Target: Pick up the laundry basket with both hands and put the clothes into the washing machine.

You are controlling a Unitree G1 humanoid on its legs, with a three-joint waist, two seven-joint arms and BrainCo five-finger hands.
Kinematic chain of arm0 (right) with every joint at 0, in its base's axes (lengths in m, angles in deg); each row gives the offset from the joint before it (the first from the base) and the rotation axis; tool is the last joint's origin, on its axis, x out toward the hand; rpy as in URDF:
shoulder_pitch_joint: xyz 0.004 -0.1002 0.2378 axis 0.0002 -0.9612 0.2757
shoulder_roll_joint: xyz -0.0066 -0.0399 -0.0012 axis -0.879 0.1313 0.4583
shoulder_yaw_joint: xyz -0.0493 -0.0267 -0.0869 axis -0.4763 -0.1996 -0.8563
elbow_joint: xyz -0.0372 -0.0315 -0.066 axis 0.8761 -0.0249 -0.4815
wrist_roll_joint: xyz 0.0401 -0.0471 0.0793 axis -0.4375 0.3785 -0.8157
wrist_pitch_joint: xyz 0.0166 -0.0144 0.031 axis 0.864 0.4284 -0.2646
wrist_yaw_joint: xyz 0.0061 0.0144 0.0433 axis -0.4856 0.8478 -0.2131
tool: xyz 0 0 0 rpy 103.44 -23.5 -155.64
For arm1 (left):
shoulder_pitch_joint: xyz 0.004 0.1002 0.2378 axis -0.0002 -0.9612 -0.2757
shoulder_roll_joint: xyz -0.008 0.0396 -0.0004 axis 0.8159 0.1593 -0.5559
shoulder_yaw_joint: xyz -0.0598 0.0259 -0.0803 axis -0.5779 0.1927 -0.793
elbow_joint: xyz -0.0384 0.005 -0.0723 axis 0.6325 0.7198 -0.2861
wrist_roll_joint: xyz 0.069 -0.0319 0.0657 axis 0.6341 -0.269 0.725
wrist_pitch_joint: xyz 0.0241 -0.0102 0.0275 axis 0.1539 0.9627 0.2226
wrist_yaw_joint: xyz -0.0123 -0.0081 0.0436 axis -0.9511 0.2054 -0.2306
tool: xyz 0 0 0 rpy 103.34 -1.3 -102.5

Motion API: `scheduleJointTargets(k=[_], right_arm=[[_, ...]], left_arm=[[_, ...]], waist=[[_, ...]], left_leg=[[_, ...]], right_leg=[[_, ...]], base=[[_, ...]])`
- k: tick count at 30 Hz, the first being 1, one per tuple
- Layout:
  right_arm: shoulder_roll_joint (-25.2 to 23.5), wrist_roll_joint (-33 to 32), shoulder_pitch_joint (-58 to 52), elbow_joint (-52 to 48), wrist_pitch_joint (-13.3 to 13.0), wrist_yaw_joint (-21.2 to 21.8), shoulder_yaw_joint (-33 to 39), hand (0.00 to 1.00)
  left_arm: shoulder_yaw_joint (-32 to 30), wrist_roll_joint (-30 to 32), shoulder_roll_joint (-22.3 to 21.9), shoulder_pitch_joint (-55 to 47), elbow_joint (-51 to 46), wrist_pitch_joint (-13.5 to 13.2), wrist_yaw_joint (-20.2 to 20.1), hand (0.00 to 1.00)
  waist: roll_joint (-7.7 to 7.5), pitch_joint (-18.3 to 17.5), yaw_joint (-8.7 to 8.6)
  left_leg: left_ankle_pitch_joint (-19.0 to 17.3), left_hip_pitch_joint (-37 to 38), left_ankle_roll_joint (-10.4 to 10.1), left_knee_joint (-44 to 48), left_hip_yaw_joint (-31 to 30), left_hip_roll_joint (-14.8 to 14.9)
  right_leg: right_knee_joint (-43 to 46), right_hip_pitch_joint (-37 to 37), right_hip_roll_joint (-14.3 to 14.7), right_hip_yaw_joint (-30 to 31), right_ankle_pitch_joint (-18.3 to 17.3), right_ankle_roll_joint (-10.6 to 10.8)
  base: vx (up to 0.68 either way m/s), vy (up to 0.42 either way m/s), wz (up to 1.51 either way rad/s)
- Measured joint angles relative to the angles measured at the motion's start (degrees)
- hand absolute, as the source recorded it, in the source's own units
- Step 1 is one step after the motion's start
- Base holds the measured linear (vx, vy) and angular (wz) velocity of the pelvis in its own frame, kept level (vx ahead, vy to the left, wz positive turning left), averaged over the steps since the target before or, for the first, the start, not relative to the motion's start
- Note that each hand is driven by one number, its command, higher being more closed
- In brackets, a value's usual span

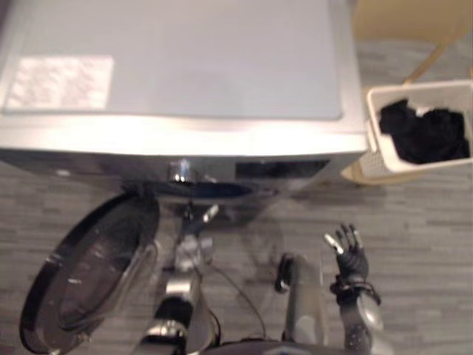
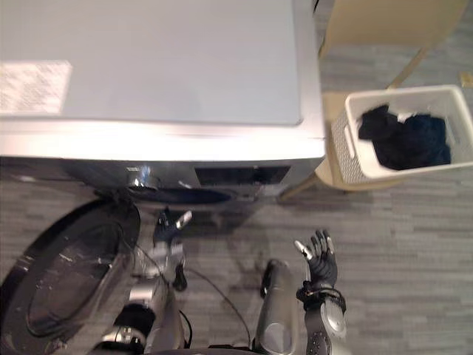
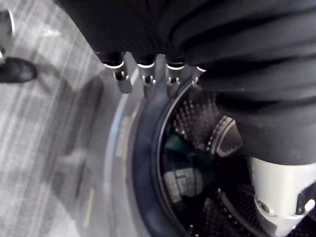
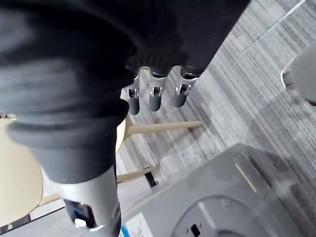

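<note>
A white laundry basket (image 1: 375, 137) holding dark clothes (image 1: 429, 133) stands on a pale wooden seat (image 2: 327, 176) to the right of the washing machine (image 1: 177, 74). The machine's round door (image 1: 89, 274) hangs open at the lower left. My left hand (image 2: 168, 225) is raised in front of the drum opening (image 2: 185, 196), open and empty. Its fingers (image 3: 148, 74) point at the dark drum (image 3: 197, 163). My right hand (image 1: 351, 255) is up over the floor, well short of the basket, open and holding nothing. Its fingers (image 4: 155, 94) are straight.
Grey plank floor (image 1: 414, 222) lies between my right hand and the basket. The seat's wooden legs (image 4: 158, 128) show beside the machine's corner. A beige panel (image 2: 392, 18) stands behind the basket.
</note>
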Motion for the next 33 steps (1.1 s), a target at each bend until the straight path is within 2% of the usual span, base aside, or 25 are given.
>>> scheduleJointTargets(k=[4, 7, 9, 11, 14, 20, 23, 25, 26, 27, 30, 31, 32, 33], right_arm=[[-0.18, 2.11, 2.08, 18.39, 1.83, -0.54, 5.30, 0.00], [0.09, 4.46, 3.92, 32.63, 3.64, -0.63, 10.55, 0.00], [0.15, 5.02, 4.19, 38.23, 4.38, -0.34, 13.50, 0.00], [0.15, 5.95, 4.75, 43.24, 5.16, 0.01, 17.15, 0.00], [0.16, 7.01, 4.96, 46.48, 5.81, 0.23, 20.03, 0.00], [0.19, 7.09, 7.77, 48.29, 6.16, 0.43, 21.24, 0.00], [0.22, 7.31, 9.18, 48.43, 6.13, 0.57, 20.70, 0.00], [0.25, 7.79, 10.03, 48.78, 6.10, 0.60, 18.51, 0.00], [0.23, 8.17, 10.41, 48.80, 6.08, 0.75, 17.86, 0.00], [0.28, 8.19, 10.60, 48.78, 6.01, 0.70, 17.23, 0.00], [1.40, 8.41, 11.12, 48.81, 5.97, 0.28, 17.55, 0.00], [1.58, 8.70, 11.46, 48.78, 5.95, 0.21, 17.76, 0.00], [2.16, 8.82, 12.25, 48.82, 5.99, 0.32, 18.92, 0.00], [2.23, 8.82, 12.65, 48.82, 5.99, 0.31, 19.43, 0.00]], left_arm=[[-1.77, 0.31, 0.01, -6.38, 6.40, 0.00, -3.36, 0.00], [-5.05, 0.32, -0.25, -9.60, 12.13, 0.04, -5.57, 0.00], [-7.29, 0.35, 0.02, -10.20, 15.05, 0.12, -5.85, 0.00], [-9.97, 0.35, 1.08, -10.81, 17.78, 0.53, -6.92, 0.00], [-11.52, 0.37, 2.52, -11.36, 20.81, 0.90, -8.16, 0.00], [-14.09, 4.32, 3.26, -11.96, 24.00, 2.37, -9.17, 0.00], [-14.82, 4.27, 3.42, -11.78, 24.77, 2.40, -9.17, 0.00], [-16.52, 3.76, 3.39, -11.61, 24.84, 2.40, -9.13, 0.00], [-17.27, 1.79, 3.22, -11.59, 24.81, 2.35, -9.11, 0.00], [-18.50, -0.07, 2.96, -11.31, 24.74, 2.30, -9.09, 0.00], [-18.76, -1.93, 1.62, -10.92, 24.74, 2.12, -9.12, 0.00], [-19.02, -1.97, 1.23, -10.70, 24.74, 2.11, -9.12, 0.00], [-19.94, -1.86, 0.55, -10.62, 24.68, 2.08, -9.21, 0.00], [-20.30, -1.85, 0.39, -10.73, 24.63, 2.04, -9.20, 0.00]], waist=[[1.17, -4.63, -0.07], [2.79, -7.92, -0.18], [3.66, -9.37, -0.15], [3.77, -10.72, -0.20], [3.10, -13.12, -0.15], [3.23, -13.98, -0.32], [3.29, -14.01, -0.32], [3.12, -13.57, -0.28], [3.48, -13.11, -0.16], [3.47, -12.41, -0.22], [4.40, -11.18, 0.00], [4.85, -10.92, 0.09], [5.28, -10.58, 0.48], [5.27, -10.59, 0.82]], left_leg=[[4.75, 8.75, -0.75, -11.59, 0.56, -2.27], [9.28, 14.60, -0.95, -21.87, -0.02, -3.98], [11.62, 17.46, -0.90, -26.94, -0.27, -4.56], [13.68, 21.07, -0.86, -32.04, -0.33, -5.48], [14.61, 23.46, -0.69, -34.95, -0.25, -6.62], [14.84, 26.61, -0.68, -36.59, -0.04, -6.93], [14.81, 26.60, -0.71, -36.29, -0.24, -6.58], [12.84, 24.82, -0.84, -31.79, -0.72, -5.50], [10.46, 22.50, -0.32, -26.19, -1.77, -4.02], [9.40, 20.37, 1.26, -20.58, -1.75, -3.32], [9.45, 19.00, 1.62, -15.99, 0.17, -2.45], [8.52, 18.82, 1.96, -14.82, 0.24, -2.51], [4.68, 17.98, 0.54, -10.21, -0.52, -4.63], [2.59, 18.11, 0.69, -8.98, -1.19, -6.81]], right_leg=[[-8.86, 8.99, 0.26, -3.85, 2.42, 0.45], [-18.27, 16.06, 1.71, -7.26, 6.00, 0.97], [-23.96, 19.93, 2.86, -9.26, 8.54, 1.26], [-31.13, 24.75, 4.07, -10.75, 11.83, 1.77], [-36.49, 28.07, 4.39, -11.37, 14.21, 2.18], [-38.29, 30.89, 4.73, -11.10, 14.81, 2.16], [-40.07, 31.96, 5.49, -11.30, 15.55, 1.71], [-40.60, 32.77, 6.29, -11.53, 15.30, 1.11], [-40.60, 33.59, 7.27, -11.75, 14.82, 0.36], [-40.60, 34.89, 7.60, -12.68, 14.48, 0.00], [-39.27, 36.87, 7.76, -14.41, 13.07, 0.05], [-38.83, 36.87, 7.57, -14.48, 12.89, 0.08], [-37.97, 36.63, 6.64, -13.85, 12.84, 0.13], [-37.59, 36.23, 5.97, -13.08, 12.84, 0.14]], base=[[0.15, -0.066, 0.26], [0.12, -0.015, 0.30], [0.11, 0.023, 0.26], [0.07, 0.038, 0.15], [0.04, 0.044, 0.07], [-0.01, 0.004, -0.02], [-0.02, -0.015, 0.01], [-0.02, -0.040, 0.10], [-0.03, -0.055, 0.25], [-0.04, -0.060, 0.34], [-0.05, -0.039, 0.42], [-0.04, 0.061, 0.09], [-0.02, 0.071, -0.13], [-0.03, 0.207, -0.48]])
